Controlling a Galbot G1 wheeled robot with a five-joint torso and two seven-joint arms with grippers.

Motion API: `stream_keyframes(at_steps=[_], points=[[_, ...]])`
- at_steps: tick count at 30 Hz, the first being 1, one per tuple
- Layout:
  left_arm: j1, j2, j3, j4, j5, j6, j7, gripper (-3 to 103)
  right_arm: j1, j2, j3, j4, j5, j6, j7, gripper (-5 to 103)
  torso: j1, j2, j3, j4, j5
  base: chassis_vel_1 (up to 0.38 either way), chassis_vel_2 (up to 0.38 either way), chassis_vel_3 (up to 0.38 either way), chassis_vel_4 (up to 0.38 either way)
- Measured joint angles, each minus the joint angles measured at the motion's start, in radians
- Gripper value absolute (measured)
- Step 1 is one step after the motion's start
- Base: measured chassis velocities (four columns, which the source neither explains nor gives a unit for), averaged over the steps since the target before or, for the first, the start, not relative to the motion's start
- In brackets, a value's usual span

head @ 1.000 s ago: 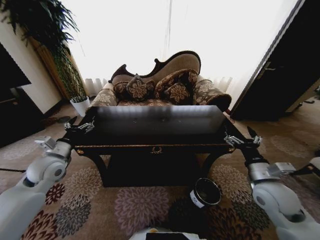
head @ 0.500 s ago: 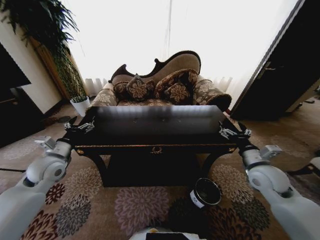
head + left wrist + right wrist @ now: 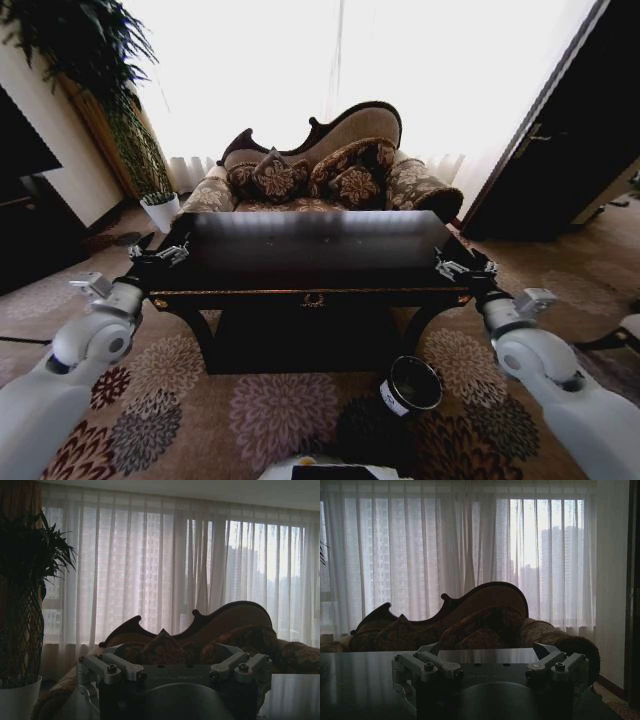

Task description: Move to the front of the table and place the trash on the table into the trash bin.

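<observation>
The robot stands squarely before the large dark glossy wooden bench [image 3: 310,255], whose black reflective top mirrors the bright window behind it and whose front rail carries a small gold emblem. From here the top looks bare apart from a few tiny specks near its far side, too small to say whether they are scraps of trash.

The left hand [image 3: 160,254] hovers at the bench's left front corner, well above the edge, its two dark fingers spread apart with nothing between them. In the left wrist view the same hand [image 3: 175,672] points toward the sofa and curtains, its fingers wide.

The right hand [image 3: 462,268] sits at the right front corner, over the edge of the top, fingers also parted and holding nothing. In the right wrist view that hand [image 3: 490,667] looks out low across the shiny bench surface [image 3: 365,680] toward the sofa.

The small black cylindrical trash bin with a white label [image 3: 410,386] rests on the flowered carpet [image 3: 280,410] in front of the bench, toward the robot's right, upright, its open mouth facing up at the head view.

Behind the bench stands an ornate patterned sofa with cushions [image 3: 320,170], and a tall green plant in a white pot [image 3: 160,210] stands off to the left.
</observation>
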Motion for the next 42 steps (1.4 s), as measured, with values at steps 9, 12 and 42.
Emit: stream_keyframes(at_steps=[9, 12, 42], points=[[0.0, 0.0, 0.0, 0.0, 0.0, 0.0, 0.0, 100, -0.001, 0.002, 0.001, 0.001, -0.002, 0.001, 0.0, 100, 0.0, 0.0, 0.0, 0.0, 0.0, 0.0, 0.0, 0.0, 0.0], [0.0, 0.0, 0.0, 0.0, 0.0, 0.0, 0.0, 100, -0.001, 0.002, 0.001, 0.001, -0.002, 0.001, 0.0, 100, 0.0, 0.0, 0.0, 0.0, 0.0, 0.0, 0.0, 0.0, 0.0], [0.0, 0.0, 0.0, 0.0, 0.0, 0.0, 0.0, 100, -0.002, 0.003, 0.002, 0.002, -0.003, 0.003, -0.001, 100, 0.0, 0.0, 0.0, -0.0001, 0.0, 0.161, -0.161, -0.167, 0.166]])
